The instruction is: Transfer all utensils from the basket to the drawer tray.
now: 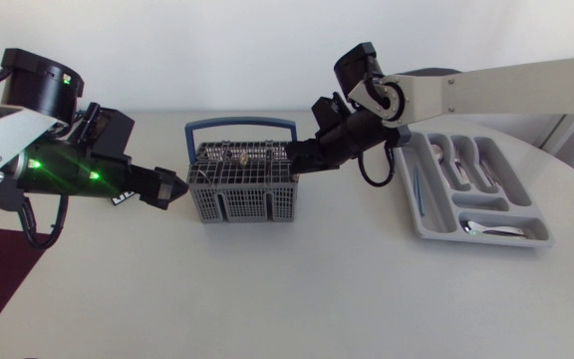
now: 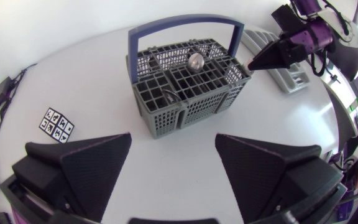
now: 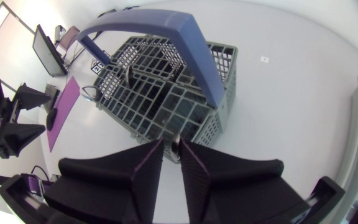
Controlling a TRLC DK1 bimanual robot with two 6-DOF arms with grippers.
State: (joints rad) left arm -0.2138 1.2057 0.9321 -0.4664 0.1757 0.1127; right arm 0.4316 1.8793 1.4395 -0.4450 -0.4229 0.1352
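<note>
**Several utensils (image 1: 463, 168) in the tray (image 1: 422, 214) by the table's right edge, basket (image 1: 242, 204) not empty**

Basket's mid-table near the far edge, with a spoon (image 2: 196, 60) standing in it. Our right gripper (image 1: 305, 158) sits at its right rim, pinched nearly together and holding a thin utensil. Our left gripper (image 1: 172, 187) gapes wide by the left wall, probably to steady it.

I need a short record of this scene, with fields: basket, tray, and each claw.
basket: grey, blue handle, between both claws; a spoon shows inside
tray: right of basket, several utensils already inside
left claw: open, empty, beside the basket's left side
right claw: at basket's near right corner, shut on a thin utensil
</note>
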